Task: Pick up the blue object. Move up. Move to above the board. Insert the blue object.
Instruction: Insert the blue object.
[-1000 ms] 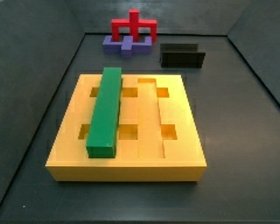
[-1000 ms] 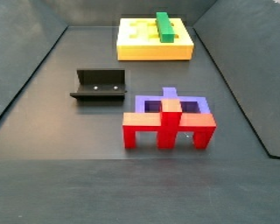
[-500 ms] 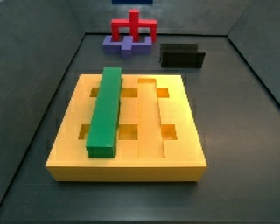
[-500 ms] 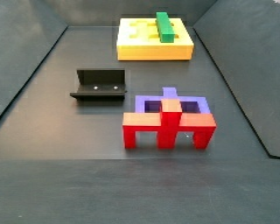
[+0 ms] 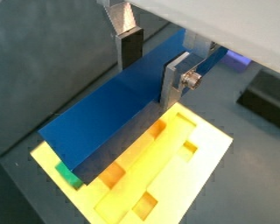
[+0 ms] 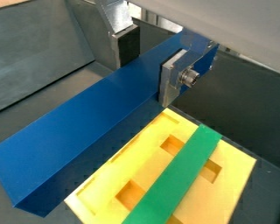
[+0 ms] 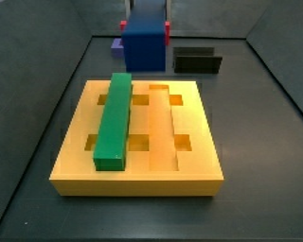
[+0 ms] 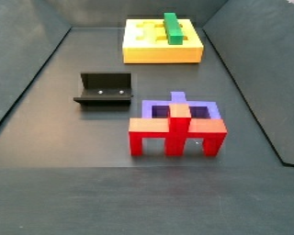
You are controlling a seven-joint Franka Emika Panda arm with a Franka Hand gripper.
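Note:
My gripper (image 5: 152, 70) is shut on the blue object (image 5: 108, 118), a long dark blue bar, with one silver finger on each long side. Both wrist views show this grip (image 6: 150, 68). The bar (image 6: 84, 131) hangs level above the board (image 6: 149, 166), the yellow block with rectangular holes, and does not touch it. In a side view the bar (image 7: 144, 47) floats over the board's (image 7: 192, 123) far edge. The gripper's finger tips show at the top edge of that side view. A green bar (image 7: 114, 118) lies in one groove of the board (image 8: 150, 50).
A small black open box (image 7: 199, 61) stands on the dark floor beyond the board, also seen in a side view (image 8: 104, 89). The purple block with the red piece (image 8: 176, 124) stands near it. Dark walls ring the floor.
The blue bar has come into a side view, above the board's far edge. Earlier it was out of view there. The board, green bar, box and purple block have not moved.

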